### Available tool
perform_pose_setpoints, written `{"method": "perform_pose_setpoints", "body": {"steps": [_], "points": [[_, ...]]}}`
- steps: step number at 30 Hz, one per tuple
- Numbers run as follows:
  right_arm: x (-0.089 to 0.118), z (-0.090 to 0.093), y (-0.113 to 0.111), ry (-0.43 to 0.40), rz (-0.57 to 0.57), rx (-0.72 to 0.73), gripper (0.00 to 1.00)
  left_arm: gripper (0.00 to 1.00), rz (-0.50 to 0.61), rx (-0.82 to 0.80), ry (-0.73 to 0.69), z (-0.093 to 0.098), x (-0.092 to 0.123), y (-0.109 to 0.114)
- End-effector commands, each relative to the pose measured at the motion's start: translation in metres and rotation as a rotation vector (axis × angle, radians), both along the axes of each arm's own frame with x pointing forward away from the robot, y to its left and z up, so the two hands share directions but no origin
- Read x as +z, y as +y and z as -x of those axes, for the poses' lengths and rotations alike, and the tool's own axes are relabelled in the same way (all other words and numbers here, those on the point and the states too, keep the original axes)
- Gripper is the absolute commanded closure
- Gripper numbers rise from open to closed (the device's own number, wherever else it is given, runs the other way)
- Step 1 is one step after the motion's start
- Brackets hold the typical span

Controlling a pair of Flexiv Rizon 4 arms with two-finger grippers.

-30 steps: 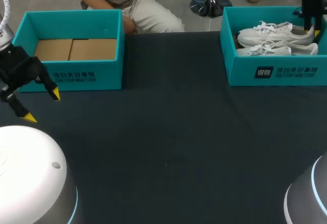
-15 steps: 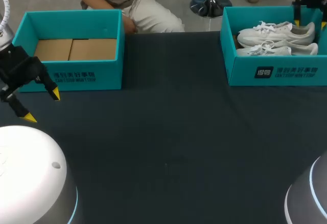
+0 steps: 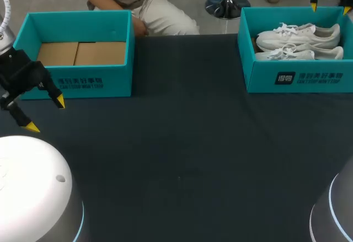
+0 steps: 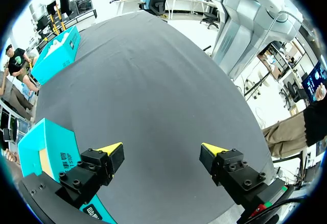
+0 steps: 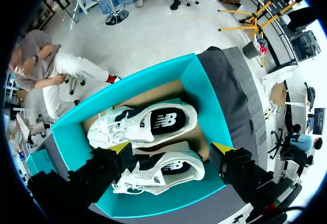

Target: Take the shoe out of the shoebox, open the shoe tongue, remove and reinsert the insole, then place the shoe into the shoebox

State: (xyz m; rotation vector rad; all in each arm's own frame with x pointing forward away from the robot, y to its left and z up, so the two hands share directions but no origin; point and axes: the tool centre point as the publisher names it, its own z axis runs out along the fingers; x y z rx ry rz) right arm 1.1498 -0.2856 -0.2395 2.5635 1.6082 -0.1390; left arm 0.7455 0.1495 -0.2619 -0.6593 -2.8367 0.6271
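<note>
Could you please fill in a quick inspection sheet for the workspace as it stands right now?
Surface: dark table, bare in the middle between the two boxes.
Job's things: teal shoebox at the far right holds two white shoes lying side by side, one just put back.
Clutter: a second teal box at the far left, only its cardboard floor showing inside.
Grippers: left gripper open, holding nothing, near the front of the second teal box; right gripper open, holding nothing, above the shoebox and clear of the shoes.
Cables: nothing seen on the table.
Surroundings: nothing seen reaching over the table.
</note>
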Motion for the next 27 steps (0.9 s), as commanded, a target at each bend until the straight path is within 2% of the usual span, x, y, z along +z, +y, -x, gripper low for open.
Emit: {"method": "perform_pose_setpoints", "body": {"steps": [1,12,16,22,27], "points": [[0.013,0.020,0.011,-0.047,0.038,0.003,0.00,0.00,-0.002,0.000,-0.001,0.001,0.000,0.000],[0.013,0.020,0.011,-0.047,0.038,0.003,0.00,0.00,-0.002,0.000,-0.001,0.001,0.000,0.000],[0.013,0.020,0.011,-0.047,0.038,0.003,0.00,0.00,-0.096,0.088,-0.071,-0.023,0.023,-0.009],[0.013,0.020,0.011,-0.047,0.038,0.003,0.00,0.00,-0.165,0.237,-0.012,-0.063,0.050,-0.022],[0.013,0.020,0.011,-0.047,0.038,0.003,0.00,0.00,-0.222,0.405,-0.019,-0.085,0.066,-0.031]]}}
